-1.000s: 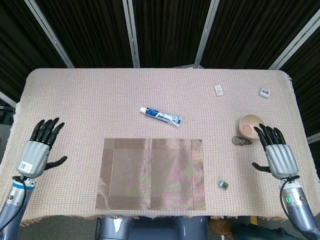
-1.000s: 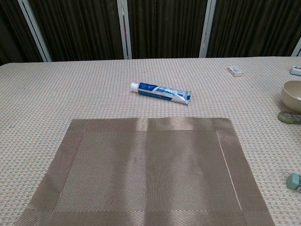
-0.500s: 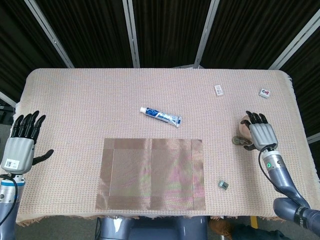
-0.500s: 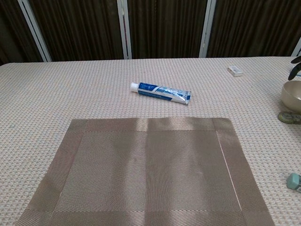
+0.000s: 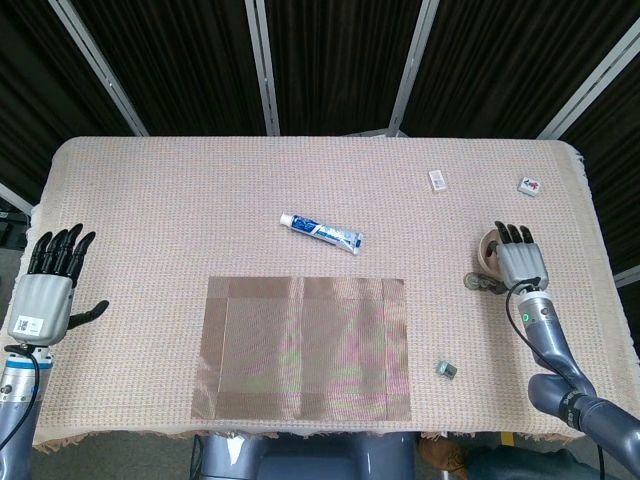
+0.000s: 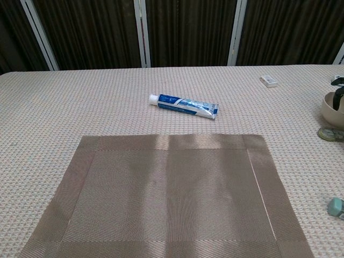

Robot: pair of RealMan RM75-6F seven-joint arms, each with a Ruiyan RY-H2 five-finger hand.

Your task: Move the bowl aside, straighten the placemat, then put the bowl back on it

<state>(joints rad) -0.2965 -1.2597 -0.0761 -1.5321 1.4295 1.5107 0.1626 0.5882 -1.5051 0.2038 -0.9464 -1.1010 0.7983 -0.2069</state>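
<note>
The straight-lying brown woven placemat [image 5: 305,348] is at the table's front middle, also filling the chest view as the placemat [image 6: 166,193]. The pale bowl [image 5: 487,250] stands on the cloth far right, off the mat, and is mostly covered by my right hand [image 5: 520,264]. That hand lies over the bowl with its fingers stretched across the rim. The chest view shows the bowl [image 6: 331,109] at the frame's right edge with a dark fingertip [image 6: 339,99] at its rim. My left hand [image 5: 45,288] hovers open at the table's left edge, fingers spread, holding nothing.
A toothpaste tube [image 5: 322,231] lies behind the mat. A small white box [image 5: 438,180] and a tile [image 5: 531,186] sit at the back right. A round disc [image 5: 480,284] lies beside the bowl, and a small grey block [image 5: 446,370] right of the mat.
My right hand moved forward from the table's front right onto the bowl and now covers it. My left hand drew back to the left edge. Bowl and mat have not moved.
</note>
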